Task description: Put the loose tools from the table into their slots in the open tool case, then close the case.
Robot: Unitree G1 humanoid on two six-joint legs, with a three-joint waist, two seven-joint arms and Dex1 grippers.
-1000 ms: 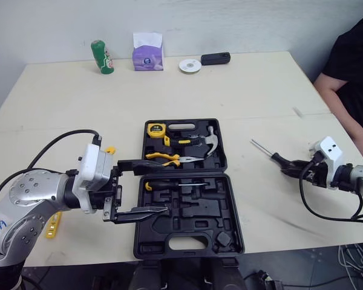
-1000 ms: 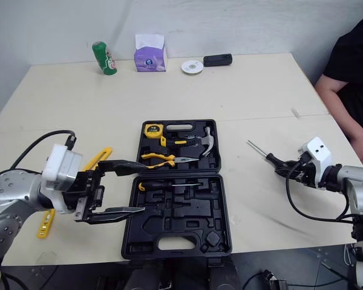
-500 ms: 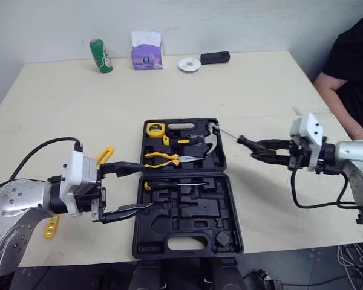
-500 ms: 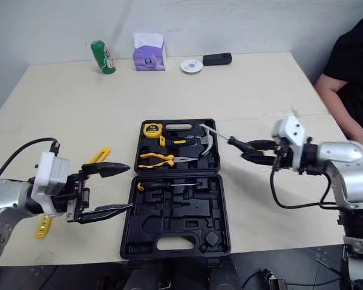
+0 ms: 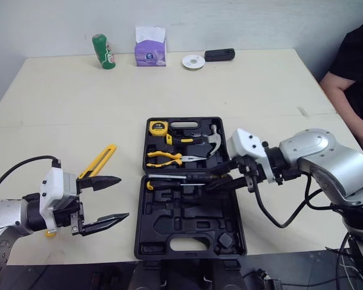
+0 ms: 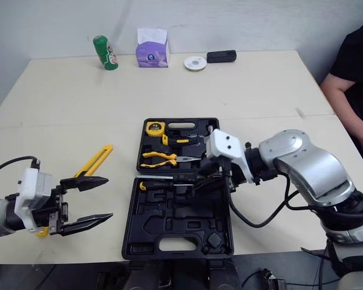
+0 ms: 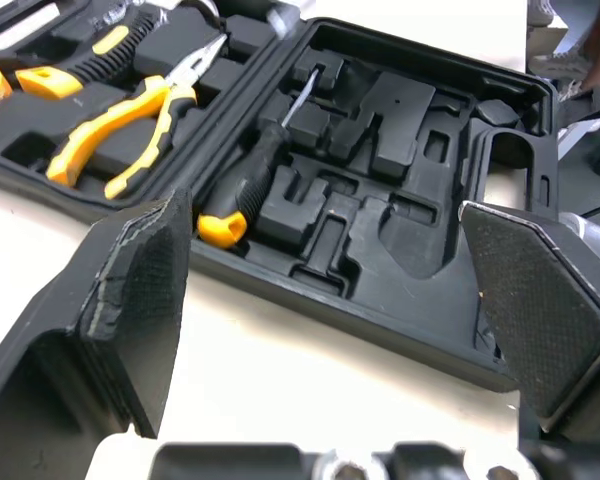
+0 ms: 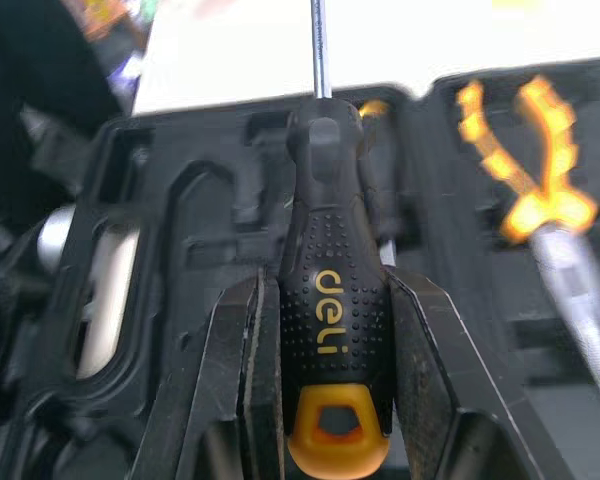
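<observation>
tool case (image 5: 140,241): black, open flat | screwdriver (image 8: 325,300): black-yellow handle, held over its middle | yellow tool (image 5: 98,162), maybe a utility knife: lying left of it

Right end effector (image 6: 207,179) was low over the open tool case (image 6: 187,217) near its hinge line, clamped on a dark-handled screwdriver (image 6: 183,177) with the shaft pointing to the robot's left. Left end effector (image 6: 109,197) hovered over the surface (image 6: 78,109) left of the case, fingers spread wide, a yellow utility knife just beyond it. Tape measure (image 6: 152,127) and yellow-handled pliers (image 6: 154,161) lay in the case's far half.
</observation>
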